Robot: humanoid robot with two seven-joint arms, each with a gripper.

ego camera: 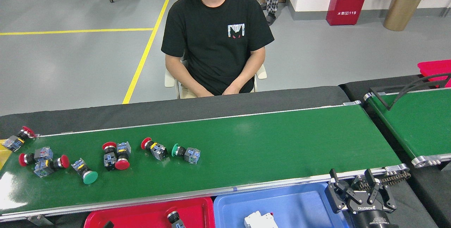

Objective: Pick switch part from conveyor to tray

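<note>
While the right gripper point(361, 194) hangs spread and empty at the near rail over the blue tray's point(299, 203) right end, the nearest switch part point(186, 153), green-capped, lies on the conveyor point(282, 143) well off to its left and farther back; long axis runs roughly along the belt, cap pointing left; more parts cluster further left; left gripper is out of view, so I judge the right arm must reach; red tray point(141, 217) already holds one part.
</note>
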